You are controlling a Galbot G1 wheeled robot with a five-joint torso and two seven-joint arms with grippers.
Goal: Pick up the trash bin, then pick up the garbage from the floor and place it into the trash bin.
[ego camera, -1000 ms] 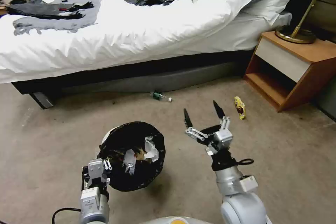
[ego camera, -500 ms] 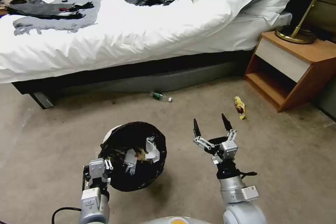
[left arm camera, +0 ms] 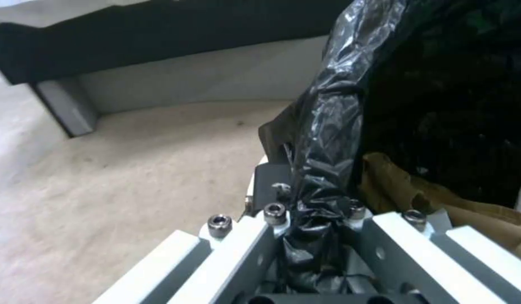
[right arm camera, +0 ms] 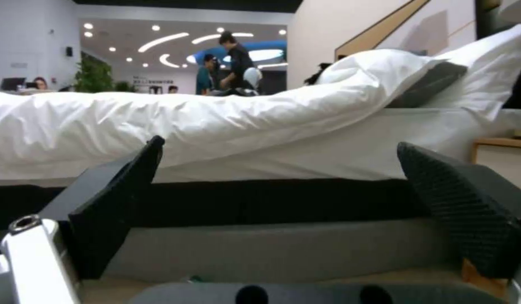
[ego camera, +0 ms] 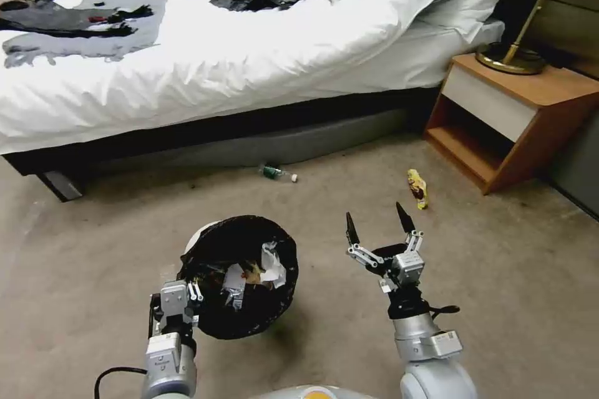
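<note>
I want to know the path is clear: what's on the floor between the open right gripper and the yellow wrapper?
Nothing: in the head view only bare carpet separates the right gripper from the yellow wrapper.

Head view: we look forward and down from above, over floor (ego camera: 112, 249), both arms, bed (ego camera: 249, 62), nightstand (ego camera: 518, 112). Left wrist view: very close, we face along clamped fingers (left arm camera: 238, 245) onto trash bin (left arm camera: 328, 126) liner. Right wrist view: low near floor, we face level toward bed (right arm camera: 215, 122). All three share bed base.
</note>
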